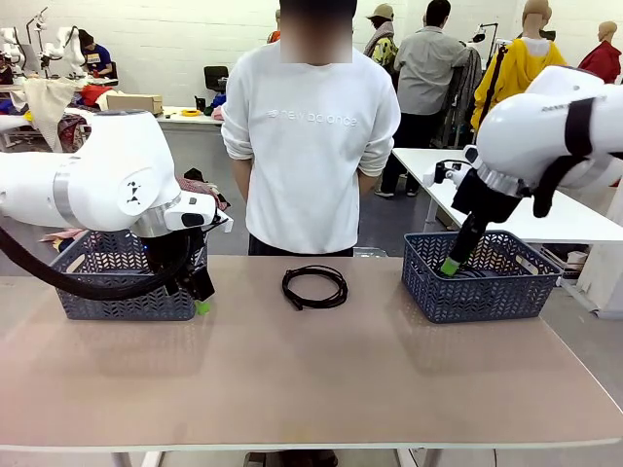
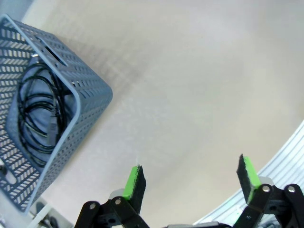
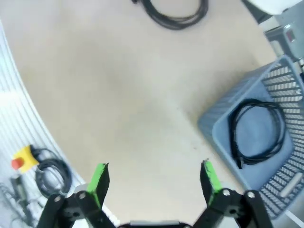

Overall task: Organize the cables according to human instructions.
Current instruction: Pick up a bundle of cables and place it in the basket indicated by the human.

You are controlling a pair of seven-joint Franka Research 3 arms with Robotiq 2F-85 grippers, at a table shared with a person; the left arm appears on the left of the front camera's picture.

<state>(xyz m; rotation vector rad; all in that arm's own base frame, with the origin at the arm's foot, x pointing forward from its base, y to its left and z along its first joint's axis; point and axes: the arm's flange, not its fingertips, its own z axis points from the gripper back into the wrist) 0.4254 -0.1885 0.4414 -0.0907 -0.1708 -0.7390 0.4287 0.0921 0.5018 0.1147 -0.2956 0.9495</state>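
Note:
One coiled black cable [image 1: 314, 287] lies on the table's middle, in front of the person; the right wrist view shows this cable [image 3: 176, 13] at its top edge. A second cable [image 3: 259, 133] rests coiled in the right basket [image 3: 216, 124]. More coiled cables [image 2: 40, 116] lie in the left basket [image 2: 90, 102]. My left gripper [image 1: 201, 304] hangs by the left basket's near right corner, and in its own view the left gripper [image 2: 192, 178] is open over bare table. My right gripper [image 1: 450, 266] hovers at the right basket's left end; the right gripper [image 3: 154, 181] is open and holds nothing.
The left basket [image 1: 117, 297] and right basket [image 1: 487, 297] stand at the table's far corners. The person [image 1: 311, 146] stands at the far edge, hands behind the back. Beyond the table edge lie a yellow emergency stop [image 3: 22, 159] and a loose cord bundle [image 3: 52, 173].

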